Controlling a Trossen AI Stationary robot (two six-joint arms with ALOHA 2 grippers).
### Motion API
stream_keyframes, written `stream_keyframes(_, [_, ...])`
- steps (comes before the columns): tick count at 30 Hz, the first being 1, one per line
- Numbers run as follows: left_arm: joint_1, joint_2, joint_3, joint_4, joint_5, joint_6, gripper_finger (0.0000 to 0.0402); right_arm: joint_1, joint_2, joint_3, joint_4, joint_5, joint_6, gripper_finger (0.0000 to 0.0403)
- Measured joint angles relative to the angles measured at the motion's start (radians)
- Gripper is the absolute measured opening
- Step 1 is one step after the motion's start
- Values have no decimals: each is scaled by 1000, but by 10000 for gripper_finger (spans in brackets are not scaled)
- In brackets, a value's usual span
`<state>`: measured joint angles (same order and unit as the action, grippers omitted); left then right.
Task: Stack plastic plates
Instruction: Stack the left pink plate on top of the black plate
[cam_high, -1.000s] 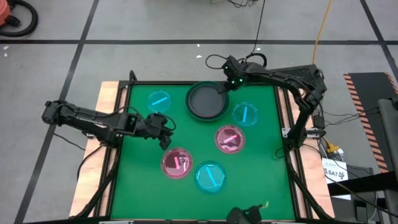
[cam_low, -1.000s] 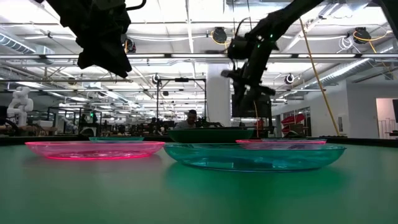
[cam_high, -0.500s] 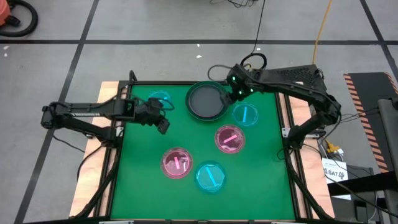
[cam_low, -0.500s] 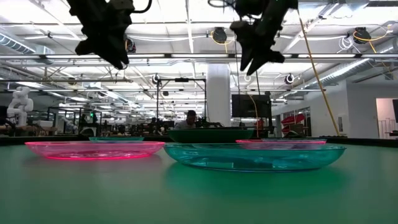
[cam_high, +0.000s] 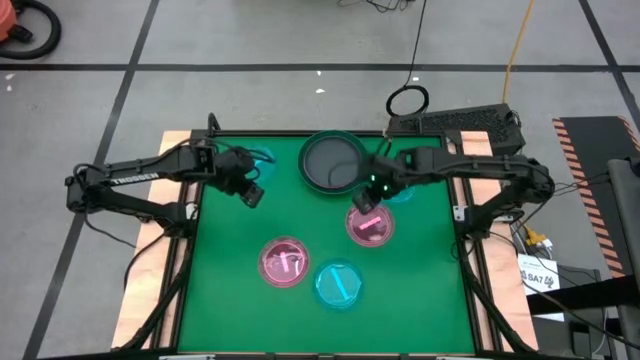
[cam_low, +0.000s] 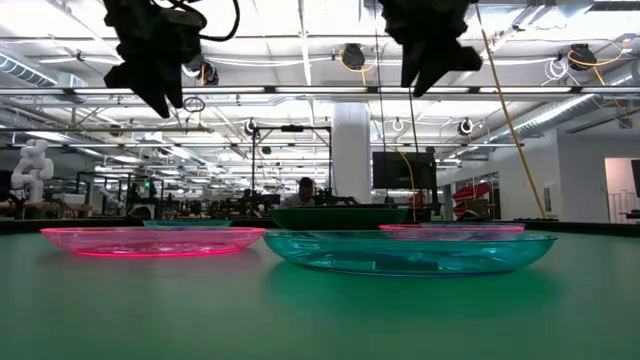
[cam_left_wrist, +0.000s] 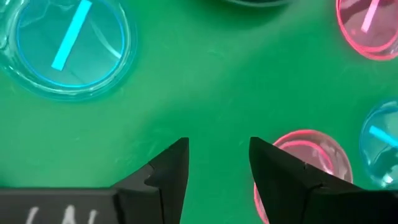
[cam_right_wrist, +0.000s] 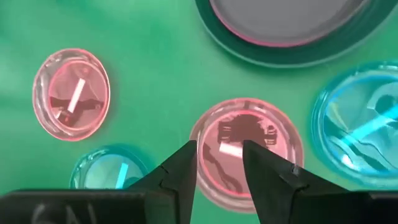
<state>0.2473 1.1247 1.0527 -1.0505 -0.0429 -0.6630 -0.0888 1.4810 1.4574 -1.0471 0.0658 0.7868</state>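
A dark green-grey plate stack (cam_high: 333, 162) sits near the table's far edge; in the right wrist view a thin pink rim shows within the stack (cam_right_wrist: 292, 28). Three translucent cyan plates (cam_high: 338, 284) (cam_high: 262, 157) (cam_high: 402, 190) and two translucent pink plates (cam_high: 285, 262) (cam_high: 370, 224) lie flat on the green mat. My left gripper (cam_high: 250, 192) (cam_left_wrist: 217, 162) hovers open above bare mat, just near the far-left cyan plate (cam_left_wrist: 65, 46). My right gripper (cam_high: 365, 200) (cam_right_wrist: 217, 158) hovers open above the right pink plate (cam_right_wrist: 245, 149). Both are high above the table (cam_low: 150, 95) (cam_low: 430, 80).
The green mat (cam_high: 230, 290) has a black frame. Bare mat lies along the left side and the near right corner. A cable loop (cam_high: 405, 101) lies on the floor beyond the far edge. The low view shows a workshop beyond the table.
My right gripper has risen from the dark stack's far right rim and swung toward the near edge, ending over the right pink plate. My left gripper has moved up and toward the far edge, closer to the far-left cyan plate. No plate has moved.
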Motion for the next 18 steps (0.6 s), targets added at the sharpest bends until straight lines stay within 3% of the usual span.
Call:
stream_keyframes(9, [-147, 0, 0, -15, -10, -112, 175, 189, 0, 0, -121, 166, 195, 125])
stream_keyframes(18, [-190, 0, -41, 7, 126, -222, 175, 262, 0, -83, -169, 55, 225, 125])
